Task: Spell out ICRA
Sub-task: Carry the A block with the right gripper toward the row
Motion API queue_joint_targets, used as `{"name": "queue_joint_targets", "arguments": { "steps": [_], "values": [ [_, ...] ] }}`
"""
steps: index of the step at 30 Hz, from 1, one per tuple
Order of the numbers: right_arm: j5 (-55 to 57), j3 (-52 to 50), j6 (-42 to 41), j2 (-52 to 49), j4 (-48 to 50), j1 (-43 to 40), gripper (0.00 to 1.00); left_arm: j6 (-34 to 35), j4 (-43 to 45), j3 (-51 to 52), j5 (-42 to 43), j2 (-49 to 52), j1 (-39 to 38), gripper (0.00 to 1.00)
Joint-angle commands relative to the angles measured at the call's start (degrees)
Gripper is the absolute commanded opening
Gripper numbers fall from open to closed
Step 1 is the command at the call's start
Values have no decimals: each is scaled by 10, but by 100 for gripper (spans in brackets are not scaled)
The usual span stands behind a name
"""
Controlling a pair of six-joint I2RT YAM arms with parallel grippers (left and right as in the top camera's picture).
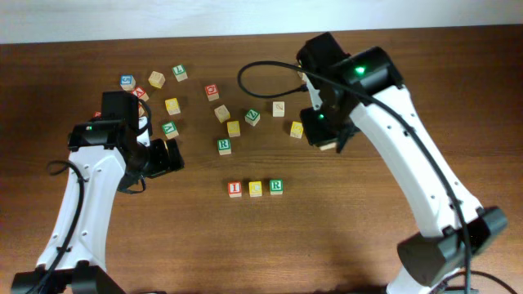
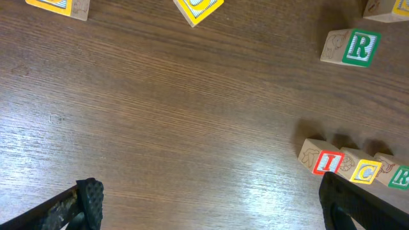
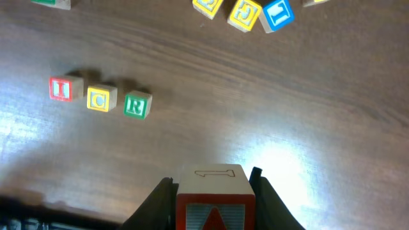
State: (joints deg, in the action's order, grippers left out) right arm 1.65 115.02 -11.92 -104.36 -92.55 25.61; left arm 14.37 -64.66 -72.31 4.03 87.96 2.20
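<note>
While the right tool (image 3: pixel 211 181) clamps a red-faced block (image 3: pixel 213 195), the left tool (image 2: pixel 209 195) stands spread apart, left of the I-C-R row (image 2: pixel 363 171).

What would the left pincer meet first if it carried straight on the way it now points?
Probably bare table for the left pincer: nothing lies between its open fingers. A yellow block sits farther ahead, though depth is unclear.

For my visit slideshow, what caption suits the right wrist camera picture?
Right gripper clamps a red-faced block, with the I block, C block and R block lined up on the table.
</note>
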Motion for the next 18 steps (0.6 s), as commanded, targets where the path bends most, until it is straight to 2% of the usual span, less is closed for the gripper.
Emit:
{"name": "queue_joint_targets", "arguments": {
  "steps": [1, 5, 10, 14, 18],
  "values": [
    [-1, 4, -6, 70, -41, 3, 23, 5, 0, 3, -4, -7, -2, 99],
    [-19, -6, -6, 156, -48, 3, 23, 5, 0, 3, -4, -7, -2, 99],
    [-18, -93, -12, 265, -40, 3, 23, 5, 0, 3, -4, -7, -2, 99],
    [-18, -214, -68, 269, 61, 3, 22, 5, -1, 3, -4, -7, -2, 99],
    [-21, -381, -131, 236, 252, 3, 22, 5, -1, 3, -4, -7, -2, 99]
  ]
}}
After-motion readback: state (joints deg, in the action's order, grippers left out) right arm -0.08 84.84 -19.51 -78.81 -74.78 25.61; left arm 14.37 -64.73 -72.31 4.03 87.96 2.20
